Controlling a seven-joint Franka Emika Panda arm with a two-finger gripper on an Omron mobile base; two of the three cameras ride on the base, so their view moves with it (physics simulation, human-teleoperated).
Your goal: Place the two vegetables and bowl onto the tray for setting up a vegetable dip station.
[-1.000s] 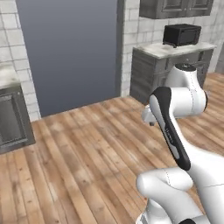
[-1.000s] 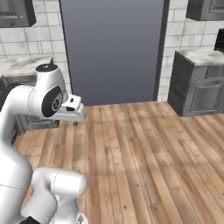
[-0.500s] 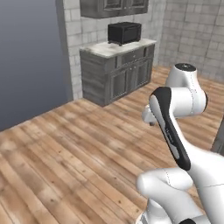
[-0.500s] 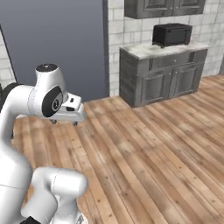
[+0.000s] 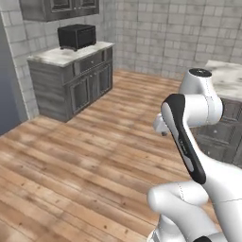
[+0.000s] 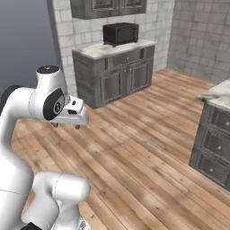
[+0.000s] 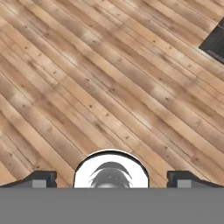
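Vegetables, bowl and tray cannot be placed from these frames, so where they lie cannot be told; the robot looks to be travelling toward them with nothing loaded. The gripper (image 6: 66,126) hangs at centre left of the right base view, tucked close under the arm's wrist, and in the hand view its fingers (image 7: 40,178) sit far apart at the bottom corners with only wooden floor (image 7: 109,83) and a white rounded part of the robot between them, so they hold nothing.

A grey cabinet bench (image 5: 71,78) with a black microwave (image 5: 76,36) on top stands at upper left of the left base view. A second bench (image 6: 216,134) with drawers fills the right edge of the right base view, its pale top partly cut off by the frame.

The main risk, as I judge it, is the base: the drawer bench sits near the robot's side, and a wide swing or a turn could clip its corner. Stopping at the wrong bench would also cost time, since no task item is yet confirmed.
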